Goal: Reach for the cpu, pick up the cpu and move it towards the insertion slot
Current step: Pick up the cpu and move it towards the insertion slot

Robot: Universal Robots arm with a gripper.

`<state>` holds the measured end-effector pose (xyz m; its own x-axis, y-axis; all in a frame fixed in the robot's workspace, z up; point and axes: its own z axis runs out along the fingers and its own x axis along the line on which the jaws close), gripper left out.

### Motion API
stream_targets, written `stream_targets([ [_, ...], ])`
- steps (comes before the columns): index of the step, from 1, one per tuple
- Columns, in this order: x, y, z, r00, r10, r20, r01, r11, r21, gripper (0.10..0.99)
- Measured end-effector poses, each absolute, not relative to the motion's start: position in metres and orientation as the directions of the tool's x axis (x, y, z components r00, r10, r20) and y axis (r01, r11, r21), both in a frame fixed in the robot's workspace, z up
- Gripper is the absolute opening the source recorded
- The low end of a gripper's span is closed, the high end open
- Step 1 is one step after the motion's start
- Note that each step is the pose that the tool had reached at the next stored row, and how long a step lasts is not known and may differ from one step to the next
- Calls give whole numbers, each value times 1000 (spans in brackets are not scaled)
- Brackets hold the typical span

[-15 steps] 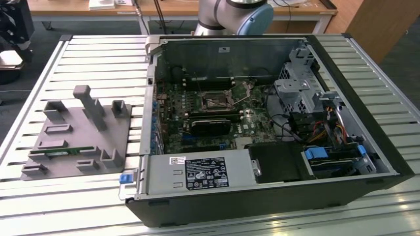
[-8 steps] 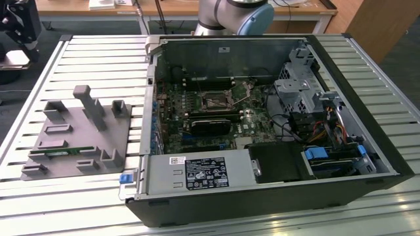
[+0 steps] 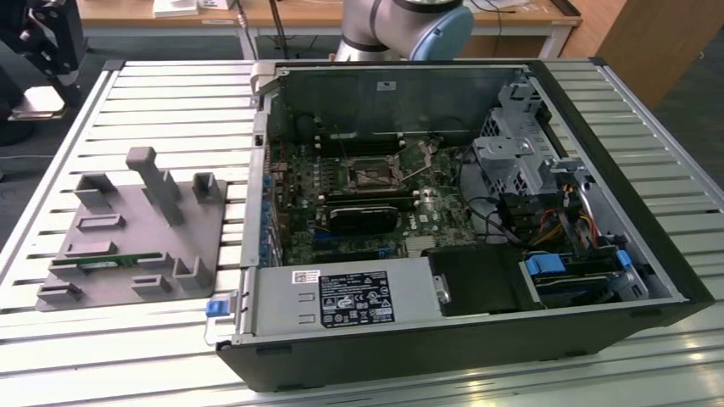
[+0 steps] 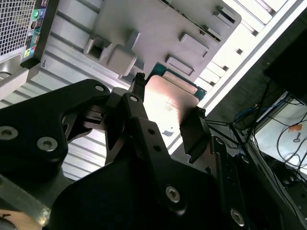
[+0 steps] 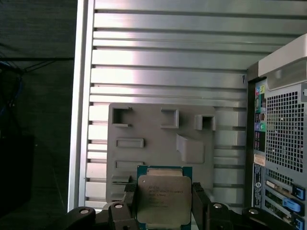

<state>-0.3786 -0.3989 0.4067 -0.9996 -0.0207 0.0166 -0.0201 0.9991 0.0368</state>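
- Cpu (image 5: 160, 197) pinched between the two black fingers (image 5: 199, 199) of the gripper (image 5: 164, 190), silvery lid and green rim facing the first wrist view.
- Jaws narrowed onto the chip, one finger pressed against each of two opposite edges.
- Near edge of the chip cut off by the frame in that view; both gripped edges hidden behind the fingers.
- Same cpu (image 4: 170, 103) in the second wrist view, lid washed out by glare, one corner lost behind the dark gripper (image 4: 168, 109) body.
- Beyond the chip, grey fixture plate (image 5: 158, 139) with raised blocks and recesses, lying on a slatted metal table (image 5: 168, 62); gap between chip and plate hard to judge.
- Perforated wall of a computer case (image 5: 283, 143) beside the plate, cut off at the frame edge.
- Insertion slot (image 3: 370, 175) near the centre of the exterior view, silvery frame around a dark middle, well apart from the plate at the exterior view's left.
- Robot arm (image 3: 396, 25) at the top of that frame, cropped by the upper edge.
- Green memory stick (image 3: 114, 263) low in the plate, barely distinguishable.
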Motion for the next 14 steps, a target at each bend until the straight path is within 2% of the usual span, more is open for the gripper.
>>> stream_targets([
  [14, -351, -399, 407, -1000, -21, 22, -20, 999, 37, 541],
])
